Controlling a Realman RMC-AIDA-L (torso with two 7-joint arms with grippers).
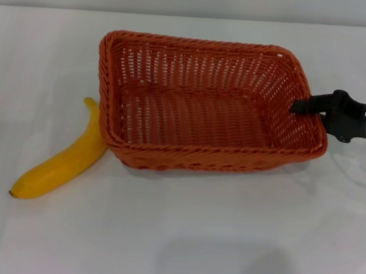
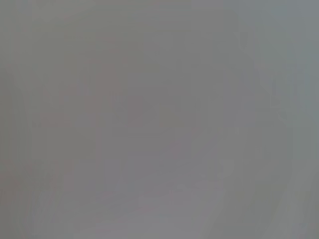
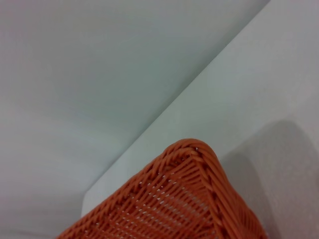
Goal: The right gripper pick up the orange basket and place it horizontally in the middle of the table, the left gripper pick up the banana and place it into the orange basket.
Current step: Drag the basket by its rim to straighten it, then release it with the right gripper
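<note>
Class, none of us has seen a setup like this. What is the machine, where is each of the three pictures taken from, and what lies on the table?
It is a two-armed robot. The head camera looks down on a white table. An orange basket sits there, with a banana lying against its left side. The right gripper, a black claw, is at the basket's right rim; whether it grips is unclear. The right wrist camera shows a basket corner close up. The left wrist camera shows only plain grey; the left gripper is out of view. The banana is not yet in the basket.

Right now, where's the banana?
Head view: the banana lies on the table, robot's left, its stem end against the orange basket.
</note>
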